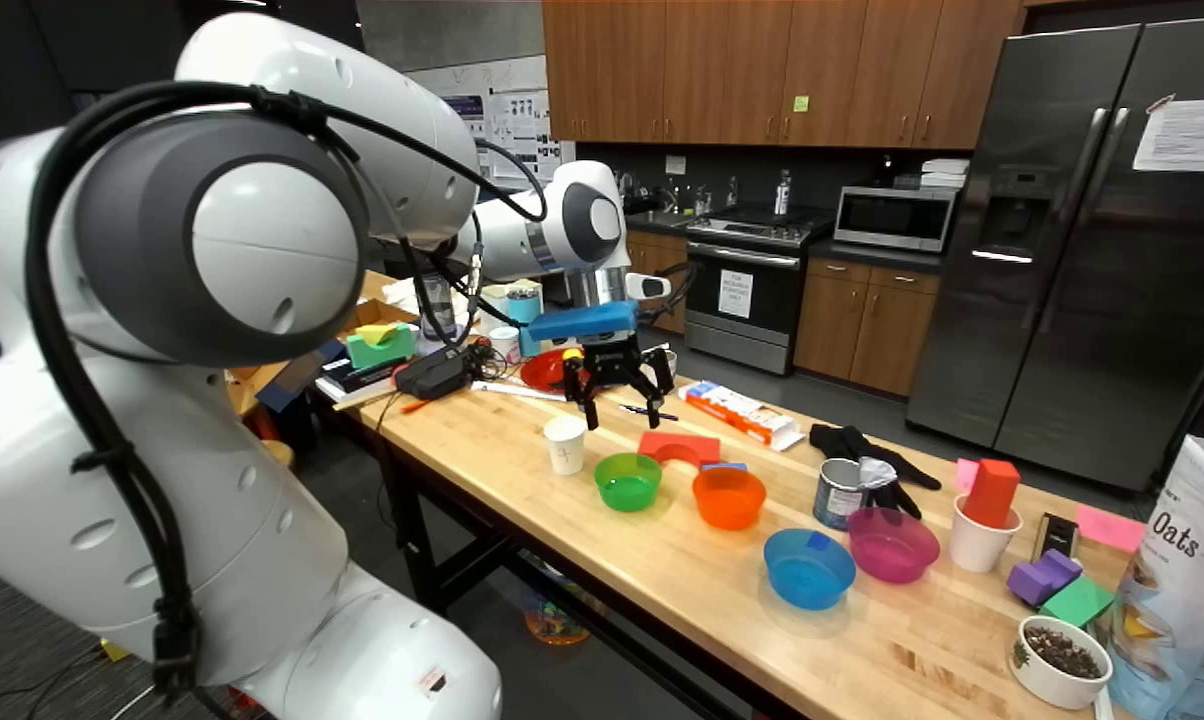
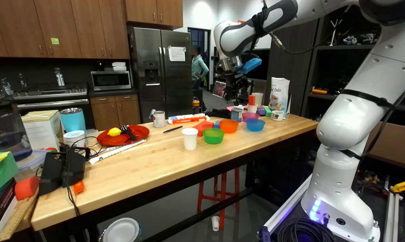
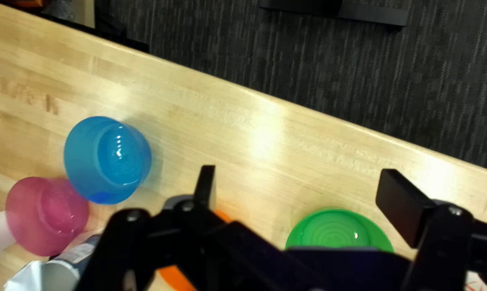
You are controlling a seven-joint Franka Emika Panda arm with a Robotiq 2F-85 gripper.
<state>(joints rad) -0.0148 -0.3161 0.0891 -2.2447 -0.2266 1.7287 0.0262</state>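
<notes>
My gripper [image 1: 622, 415] hangs over the wooden table with its fingers spread wide and nothing between them. In the wrist view, a green bowl [image 3: 334, 230] shows below and between the fingers, its near half hidden by the gripper's body. An orange bowl [image 1: 729, 498] stands beside it; the left finger covers most of it in the wrist view. Farther along are a blue bowl [image 3: 106, 159] and a pink bowl [image 3: 49, 216], close together. A white paper cup [image 2: 190, 139] is upright near the green bowl, and a red arch block [image 1: 680, 447] lies behind.
An open can [image 1: 839, 495] and a black glove [image 1: 877, 455] sit behind the pink bowl. An oats bag [image 1: 1177, 580] and a cup with a red block [image 1: 992, 490] occupy one end. Toward the opposite end are a red plate [image 2: 142, 132] and black electronics [image 2: 73, 168].
</notes>
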